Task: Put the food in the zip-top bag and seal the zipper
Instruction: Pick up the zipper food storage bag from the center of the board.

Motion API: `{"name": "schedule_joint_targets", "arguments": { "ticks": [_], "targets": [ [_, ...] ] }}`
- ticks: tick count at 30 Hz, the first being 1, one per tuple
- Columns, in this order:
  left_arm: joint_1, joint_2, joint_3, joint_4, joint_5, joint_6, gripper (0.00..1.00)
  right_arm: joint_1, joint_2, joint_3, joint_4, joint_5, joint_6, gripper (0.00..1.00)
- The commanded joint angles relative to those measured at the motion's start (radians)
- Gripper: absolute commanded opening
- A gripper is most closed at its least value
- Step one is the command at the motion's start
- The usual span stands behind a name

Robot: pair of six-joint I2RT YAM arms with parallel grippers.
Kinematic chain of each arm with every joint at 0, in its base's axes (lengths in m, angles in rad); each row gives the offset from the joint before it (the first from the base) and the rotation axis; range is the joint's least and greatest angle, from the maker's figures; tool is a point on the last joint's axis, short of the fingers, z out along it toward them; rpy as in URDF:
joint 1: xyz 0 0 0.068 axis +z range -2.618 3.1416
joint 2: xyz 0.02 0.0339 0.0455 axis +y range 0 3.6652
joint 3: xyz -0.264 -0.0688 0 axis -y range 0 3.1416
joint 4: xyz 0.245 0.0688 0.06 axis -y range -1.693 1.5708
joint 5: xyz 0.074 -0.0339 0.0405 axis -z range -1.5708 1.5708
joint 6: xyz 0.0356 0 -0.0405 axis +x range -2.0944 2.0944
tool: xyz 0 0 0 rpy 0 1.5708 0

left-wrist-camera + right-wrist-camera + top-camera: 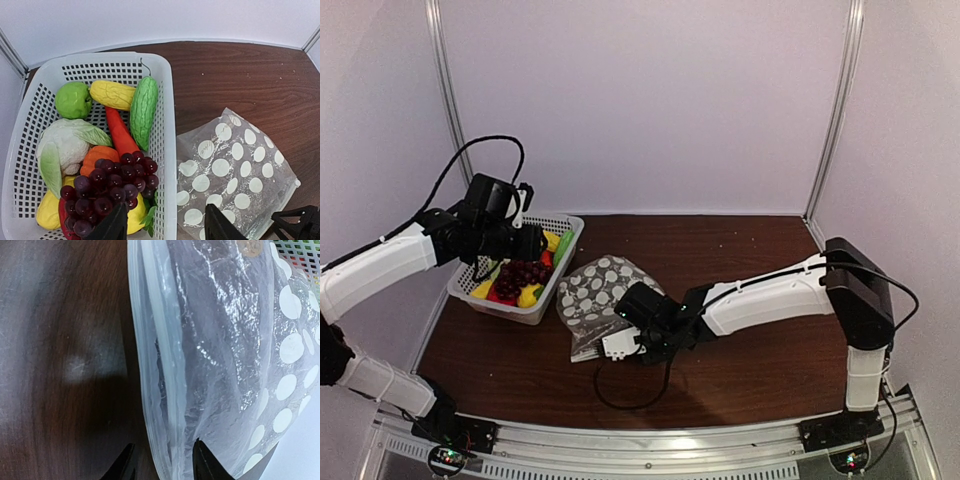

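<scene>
- Spread left gripper (165,227) hangs above one white basket (167,100).
- It holds the food (110,187): one purple grape bunch, one green apple, one yellow corn.
- One dotted clear zip-top bag (235,170) lies on the table (240,80) beside it.
- Spread right gripper (164,462) straddles the zipper (160,365).

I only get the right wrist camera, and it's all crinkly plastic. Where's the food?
Observer: The food is all in a white basket right beside the bag. None is in the bag.
Operator: What's on top of the pile?
Observer: Purple grapes, toward the basket's near end.
Operator: What's the left tool doing?
Observer: The left tool hangs open above the basket's rim on the bag side, holding nothing.
</scene>
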Motion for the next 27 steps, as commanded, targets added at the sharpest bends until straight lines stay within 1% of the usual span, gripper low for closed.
{"name": "schedule_joint_targets", "arguments": {
  "ticks": [1, 3, 6, 10, 13, 16, 20, 23, 24, 25, 27],
  "targets": [
    [-0.003, -0.03, -0.025, 0.044, -0.02, -0.01, 0.54, 0.002, 0.016, 0.025, 0.085, 0.095, 0.035, 0.38],
    [-0.003, -0.034, -0.035, 0.051, -0.022, -0.013, 0.54, 0.002, 0.022, 0.018, 0.123, 0.122, 0.041, 0.31],
    [-0.003, -0.036, -0.041, 0.053, -0.026, -0.01, 0.54, 0.002, 0.017, 0.013, 0.161, 0.16, 0.057, 0.15],
    [-0.002, -0.041, -0.053, 0.058, -0.039, 0.003, 0.54, 0.0, -0.034, 0.008, 0.162, 0.167, 0.059, 0.01],
    [-0.003, -0.052, -0.078, 0.091, -0.019, 0.018, 0.54, -0.001, -0.079, 0.019, 0.103, 0.149, 0.067, 0.0],
    [-0.003, -0.064, -0.094, 0.132, 0.062, 0.052, 0.54, -0.015, -0.143, 0.043, 0.006, 0.108, 0.104, 0.0],
    [-0.003, -0.097, -0.13, 0.203, 0.187, 0.116, 0.55, -0.073, -0.213, 0.096, -0.13, -0.002, 0.18, 0.0],
    [-0.005, -0.128, -0.178, 0.29, 0.369, 0.184, 0.56, -0.094, -0.25, 0.115, -0.188, -0.048, 0.203, 0.0],
    [-0.007, -0.147, -0.204, 0.329, 0.402, 0.203, 0.56, -0.101, -0.26, 0.131, -0.219, -0.066, 0.211, 0.0],
    [-0.008, -0.179, -0.232, 0.38, 0.469, 0.23, 0.56, -0.11, -0.268, 0.154, -0.256, -0.099, 0.222, 0.0],
    [-0.009, -0.229, -0.276, 0.432, 0.539, 0.251, 0.56, -0.135, -0.282, 0.202, -0.334, -0.133, 0.237, 0.0]
  ]
}}
